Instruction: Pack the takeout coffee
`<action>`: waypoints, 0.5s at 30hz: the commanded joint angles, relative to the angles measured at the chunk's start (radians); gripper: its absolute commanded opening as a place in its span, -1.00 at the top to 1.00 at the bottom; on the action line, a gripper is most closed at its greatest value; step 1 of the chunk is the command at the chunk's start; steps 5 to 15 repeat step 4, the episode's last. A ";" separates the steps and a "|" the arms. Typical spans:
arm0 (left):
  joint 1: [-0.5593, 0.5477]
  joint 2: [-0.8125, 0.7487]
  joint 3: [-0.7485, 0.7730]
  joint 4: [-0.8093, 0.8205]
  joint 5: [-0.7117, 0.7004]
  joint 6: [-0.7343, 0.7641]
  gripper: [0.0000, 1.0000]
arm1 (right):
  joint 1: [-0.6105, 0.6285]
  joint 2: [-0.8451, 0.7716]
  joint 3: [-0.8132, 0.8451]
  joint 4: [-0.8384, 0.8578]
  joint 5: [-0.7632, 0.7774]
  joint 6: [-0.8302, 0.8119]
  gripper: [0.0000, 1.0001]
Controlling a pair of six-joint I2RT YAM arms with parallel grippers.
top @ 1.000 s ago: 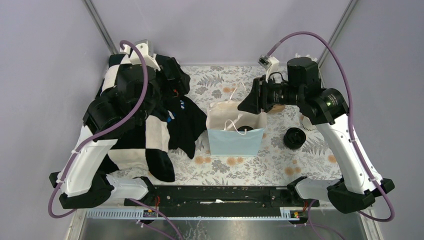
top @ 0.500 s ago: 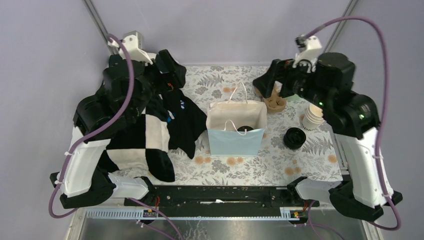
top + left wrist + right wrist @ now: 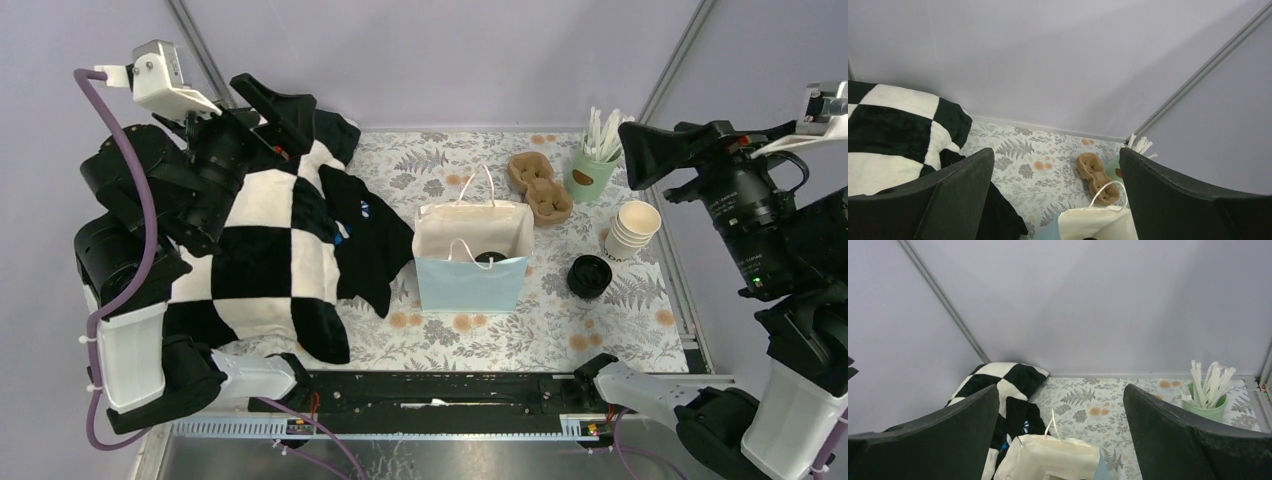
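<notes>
Progress: we judge the packing essentially done, since the takeout coffee (image 3: 490, 257) sits inside the paper bag (image 3: 470, 288) and neither arm touches it.
Remaining: little that we can see; the bag's mouth stands open.
Coffee: only its round black lid shows from above, low in the bag near the front wall. The white body is hidden, so we take it for the cup rather than a loose lid.
Bag: upright at mid-table, white with a pale blue front; we see nothing else in it.
Left gripper (image 3: 1056, 165): fingers spread wide, grasping nothing, high above the checked blanket (image 3: 260, 250).
Right gripper (image 3: 1060, 395): fingers likewise released and empty, raised off the table's right side, well apart from the bag.
Green cup (image 3: 592, 175): holds white wrapped sticks (image 3: 600, 125), back right.
Stacked paper cups (image 3: 634, 228): lidless, nested, top one empty.
Black-lidded item (image 3: 590, 275): stands on the floral tablecloth (image 3: 480, 335) just right of the bag, outside it.
Cardboard carrier (image 3: 540, 187): both wells empty.
</notes>
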 commanded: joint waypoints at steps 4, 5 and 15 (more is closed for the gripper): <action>0.004 -0.009 -0.017 0.046 -0.030 0.025 -0.98 | 0.004 0.028 -0.039 0.041 0.070 -0.035 -0.99; 0.004 -0.009 -0.017 0.046 -0.030 0.025 -0.98 | 0.004 0.028 -0.039 0.041 0.070 -0.035 -0.99; 0.004 -0.009 -0.017 0.046 -0.030 0.025 -0.98 | 0.004 0.028 -0.039 0.041 0.070 -0.035 -0.99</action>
